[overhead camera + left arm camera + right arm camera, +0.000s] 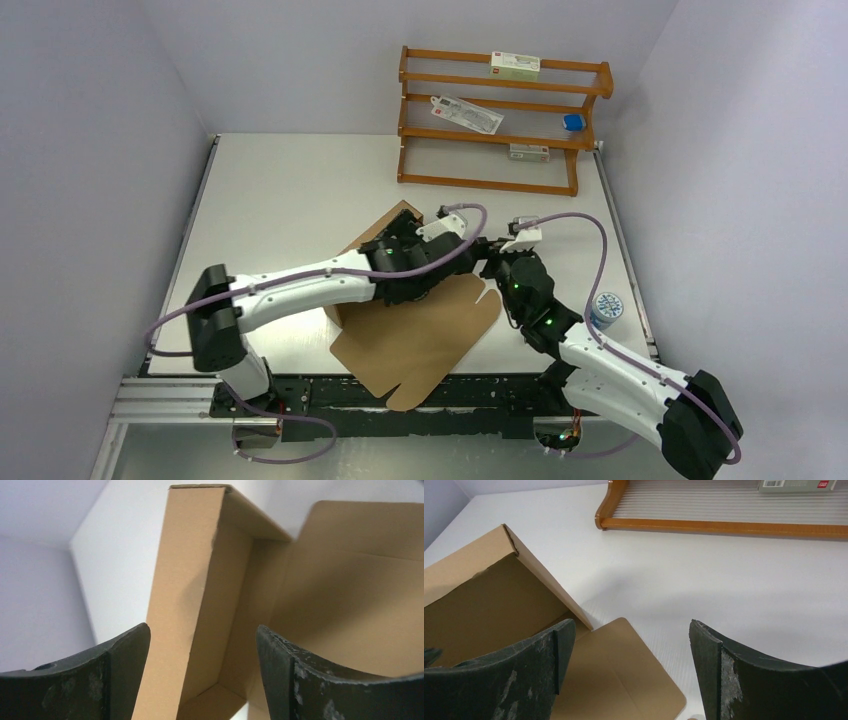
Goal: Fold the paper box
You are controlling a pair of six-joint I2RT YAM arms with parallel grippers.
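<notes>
Two open grippers are hovering close together over the box (430, 335), which is lying on the table (280, 190) in front of the rack (500, 100), on its side nearer the arms. The left gripper (202, 629) is holding its jaws spread with an upright wall (185, 590) of the box standing beyond and below them, unpinched (the pads (125, 652) are not touching the card in the wrist view). It is probably placed there to steady or press that wall as the sides go up. The right gripper (631, 624) is hanging released too, gripping nothing. It is over bare table between the rack and a rounded flap (624, 680), seemingly poised to take that flap or the corner beside it. The box is sitting turned, one corner pointing at the rack. Its long axis is apparently running from the rack towards the table's near edge, with the raised walls at the rack end and the unfolded part lying flat at the other.
</notes>
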